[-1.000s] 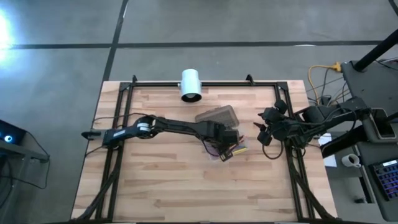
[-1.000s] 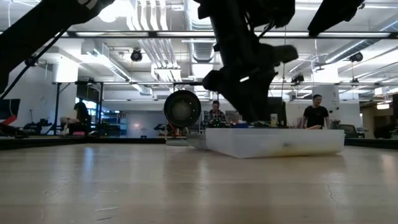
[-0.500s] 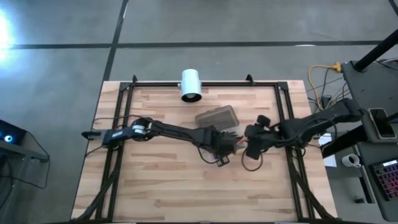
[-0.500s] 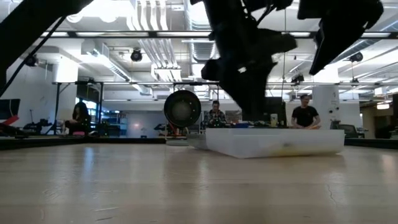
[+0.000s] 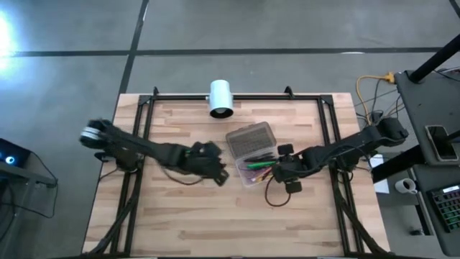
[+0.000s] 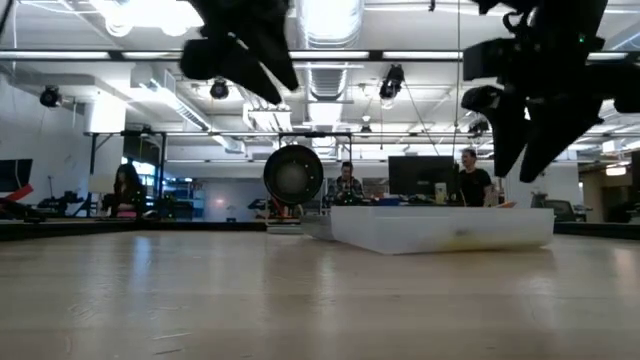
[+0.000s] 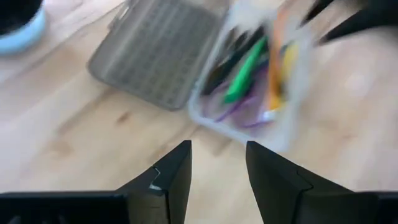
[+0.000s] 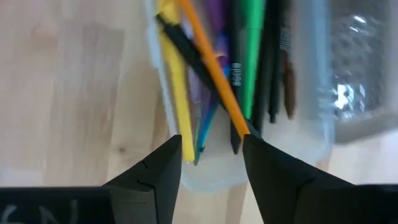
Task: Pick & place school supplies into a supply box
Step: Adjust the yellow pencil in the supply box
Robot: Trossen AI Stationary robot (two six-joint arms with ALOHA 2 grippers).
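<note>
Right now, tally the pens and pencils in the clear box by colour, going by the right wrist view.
Counted in the supply box:
Yellow: 1
Orange: 1
Green: 1
Purple: 1
Dark or black: at least 2
Total: at least 6; they overlap, so more may be hidden.

Table (image 5: 180,216): box (image 5: 259,167) near centre, lid (image 5: 250,138) at its 11 o'clock, pens (image 5: 259,164) inside. Cylinder (image 5: 220,98) at 12 o'clock edge. Left gripper (image 5: 215,169) at box's 9 o'clock; right gripper (image 5: 277,171) at its 3.
</note>
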